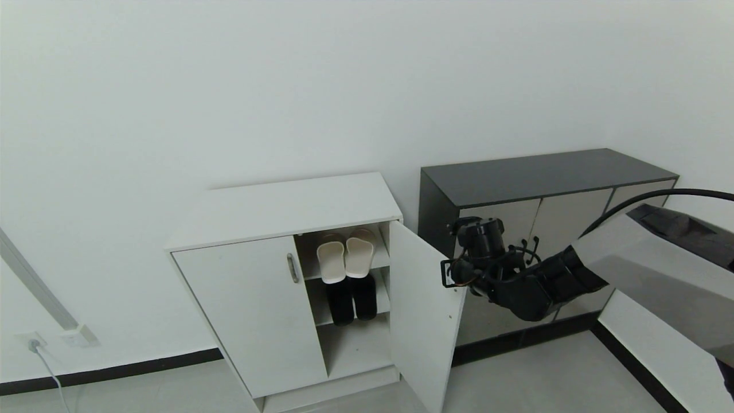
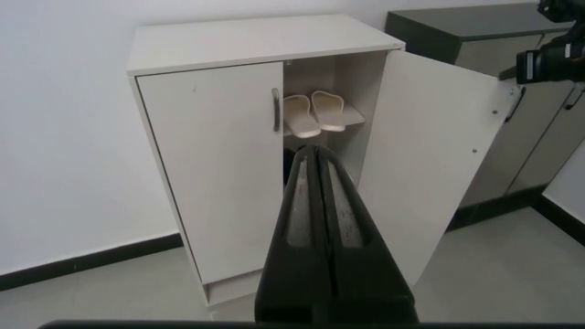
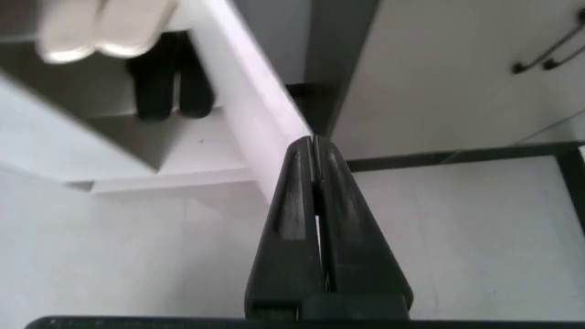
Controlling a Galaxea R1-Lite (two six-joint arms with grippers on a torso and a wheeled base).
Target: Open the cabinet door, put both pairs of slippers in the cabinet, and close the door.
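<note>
A white wall [image 1: 229, 86] is filling the far side, and pale floor [image 1: 545, 378] is lying open near and to the right of the furniture, giving room for the door's swing. The white cabinet [image 1: 287, 206] is standing against the wall, with a dark-topped sideboard [image 1: 545, 172] just to its right. The cabinet's closed door [image 1: 252, 310] is covering its left half, while the open door [image 1: 421, 310] is swinging out toward the near side, its free edge pointing at the robot. In the head view the right tool [image 1: 446, 274] is hanging just right of that door's outer face, between door and sideboard. The right wrist view is showing what the head view cannot: the right tool [image 3: 316, 151] has its fingers pressed together, gripping nothing, with the tips right at the door's [image 3: 247, 110] free edge; contact cannot be told. The left wrist view is showing the left tool [image 2: 317, 160] likewise closed up and empty, held back from the cabinet [image 2: 256, 41] and aimed at the opening. Inside, the cream slippers [image 1: 346, 258] are resting on the upper shelf and the black slippers [image 1: 352, 298] on the shelf below, heels outward. A metal handle [image 1: 293, 268] is sitting at the closed door's right edge. A socket [image 1: 31, 342] is sitting low on the wall, far left.
</note>
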